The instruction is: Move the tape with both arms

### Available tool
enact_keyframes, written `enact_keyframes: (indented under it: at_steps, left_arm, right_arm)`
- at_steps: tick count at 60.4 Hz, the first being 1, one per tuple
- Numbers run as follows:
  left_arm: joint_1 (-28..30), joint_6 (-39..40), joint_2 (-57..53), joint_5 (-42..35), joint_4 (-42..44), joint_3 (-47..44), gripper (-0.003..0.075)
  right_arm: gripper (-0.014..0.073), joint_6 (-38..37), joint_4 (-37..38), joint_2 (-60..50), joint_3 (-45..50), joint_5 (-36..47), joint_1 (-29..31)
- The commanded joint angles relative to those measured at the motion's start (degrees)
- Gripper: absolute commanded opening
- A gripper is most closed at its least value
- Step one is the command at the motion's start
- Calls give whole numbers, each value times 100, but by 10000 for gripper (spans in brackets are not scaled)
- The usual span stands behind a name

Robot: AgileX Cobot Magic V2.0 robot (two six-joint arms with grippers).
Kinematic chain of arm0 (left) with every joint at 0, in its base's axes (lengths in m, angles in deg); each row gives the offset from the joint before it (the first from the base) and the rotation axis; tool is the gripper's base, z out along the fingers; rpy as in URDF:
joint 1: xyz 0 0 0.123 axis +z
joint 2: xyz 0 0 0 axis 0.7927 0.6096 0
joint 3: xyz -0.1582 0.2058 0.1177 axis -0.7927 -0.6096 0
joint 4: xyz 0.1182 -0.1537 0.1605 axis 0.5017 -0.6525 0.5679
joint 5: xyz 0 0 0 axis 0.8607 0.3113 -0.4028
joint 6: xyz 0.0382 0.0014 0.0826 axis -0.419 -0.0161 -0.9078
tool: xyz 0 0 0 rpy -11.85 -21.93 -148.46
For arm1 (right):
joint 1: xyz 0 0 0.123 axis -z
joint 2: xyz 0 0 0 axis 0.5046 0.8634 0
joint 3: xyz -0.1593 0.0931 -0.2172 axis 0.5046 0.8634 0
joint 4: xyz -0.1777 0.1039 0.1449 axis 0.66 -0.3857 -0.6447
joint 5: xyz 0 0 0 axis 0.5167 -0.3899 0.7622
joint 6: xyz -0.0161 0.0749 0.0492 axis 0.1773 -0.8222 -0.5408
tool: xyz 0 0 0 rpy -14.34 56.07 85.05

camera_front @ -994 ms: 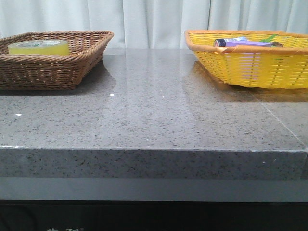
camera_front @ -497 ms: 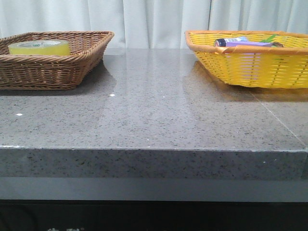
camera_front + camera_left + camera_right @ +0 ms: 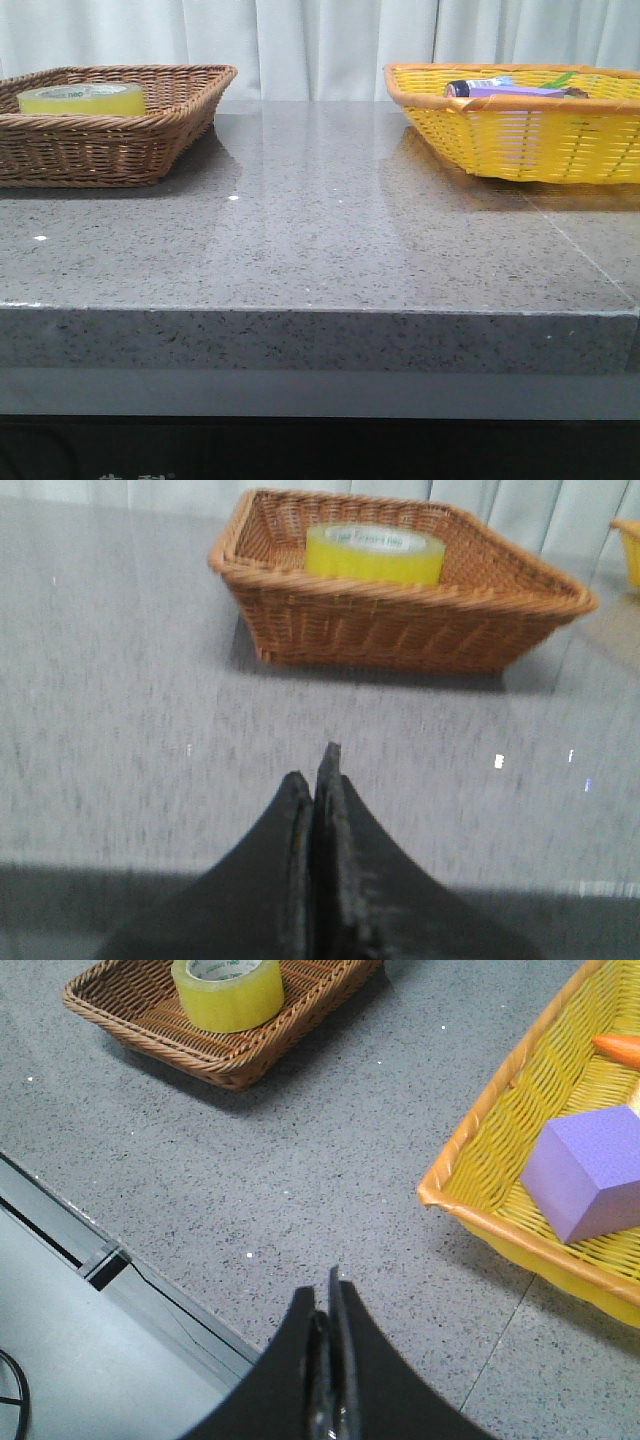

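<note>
The yellow tape roll (image 3: 82,98) lies flat in the brown wicker basket (image 3: 150,140) at the table's far left. It also shows in the left wrist view (image 3: 374,552) and the right wrist view (image 3: 227,992). My left gripper (image 3: 314,775) is shut and empty, over the grey table well short of the brown basket (image 3: 400,630). My right gripper (image 3: 325,1288) is shut and empty, above the table's front edge, between the brown basket (image 3: 290,1030) and the yellow one. Neither arm shows in the front view.
A yellow woven basket (image 3: 520,140) stands at the far right and holds a purple block (image 3: 590,1172), an orange item (image 3: 620,1048) and other small things. The table's front edge (image 3: 320,312) and a metal rail (image 3: 110,1260) lie near the right gripper.
</note>
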Motion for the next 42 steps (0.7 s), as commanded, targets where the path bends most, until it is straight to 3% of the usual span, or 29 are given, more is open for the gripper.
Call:
enact_keyframes:
  at_steps: [1,20,42]
  left_arm:
    - [11,73,-114,-704,9,-235,-20]
    - [11,392,-114,-798,334,-222,-20]
    - [-85,392,-114,-1539,325,-222,-20]
  right_arm:
    - [-70,-5,-42,-26,-155,393,11]
    - [-70,-5,-42,-26,-155,399,11]
    - [-70,-5,-42,-26,-155,399,11]
